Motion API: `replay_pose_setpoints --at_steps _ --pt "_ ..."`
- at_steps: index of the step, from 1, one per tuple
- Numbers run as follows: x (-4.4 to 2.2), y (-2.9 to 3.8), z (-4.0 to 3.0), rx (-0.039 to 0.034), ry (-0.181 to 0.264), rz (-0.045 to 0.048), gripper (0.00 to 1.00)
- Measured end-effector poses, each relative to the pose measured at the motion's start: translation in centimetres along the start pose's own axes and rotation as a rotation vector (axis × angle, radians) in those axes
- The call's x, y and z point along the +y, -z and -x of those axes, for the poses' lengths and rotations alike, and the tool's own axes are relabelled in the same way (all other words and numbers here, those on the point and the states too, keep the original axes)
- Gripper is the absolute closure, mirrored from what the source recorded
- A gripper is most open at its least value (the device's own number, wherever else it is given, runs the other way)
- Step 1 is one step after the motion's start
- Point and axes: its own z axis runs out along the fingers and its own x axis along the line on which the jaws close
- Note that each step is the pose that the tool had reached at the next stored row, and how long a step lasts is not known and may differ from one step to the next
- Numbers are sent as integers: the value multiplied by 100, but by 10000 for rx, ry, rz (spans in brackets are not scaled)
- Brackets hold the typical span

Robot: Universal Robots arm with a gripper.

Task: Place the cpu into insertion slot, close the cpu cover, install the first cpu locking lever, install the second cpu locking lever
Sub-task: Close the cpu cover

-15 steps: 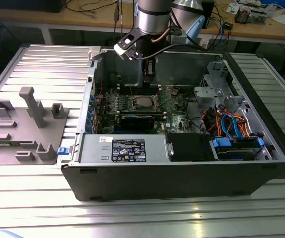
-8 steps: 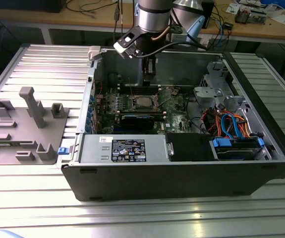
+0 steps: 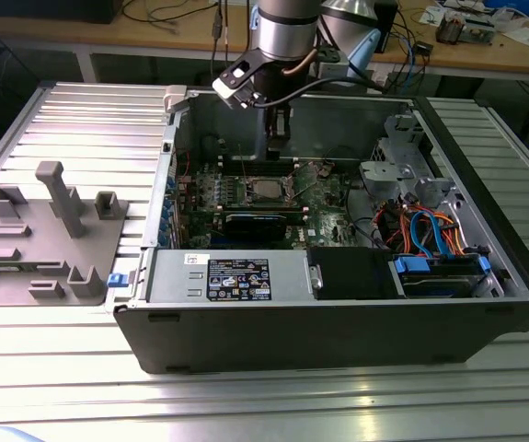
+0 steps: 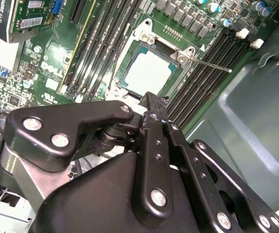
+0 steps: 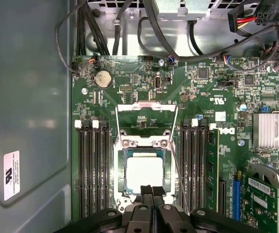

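Ribbed aluminium desk (image 3: 62, 120) carries, from the exterior view's left, a grey fixture (image 3: 52, 230), then the open computer case (image 3: 338, 322). Inside, the cpu (image 5: 144, 171) lies flat in the insertion slot (image 5: 121, 165). The cpu cover (image 5: 146, 108) stands flipped open just beside the socket, not yet closed. My end effector (image 5: 152, 190) hovers near the chip's edge, fingers clenched together on nothing. Judgement: the cover is thin, stiff sheet metal, light and hinged. Its free crossbar is the safest contact, well clear of the fragile chip and pins.
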Motion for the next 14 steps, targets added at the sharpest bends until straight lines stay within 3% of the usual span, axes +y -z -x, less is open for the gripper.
replay_pose_setpoints --at_steps 14 --pt "77 0 0 0 0 0 89"
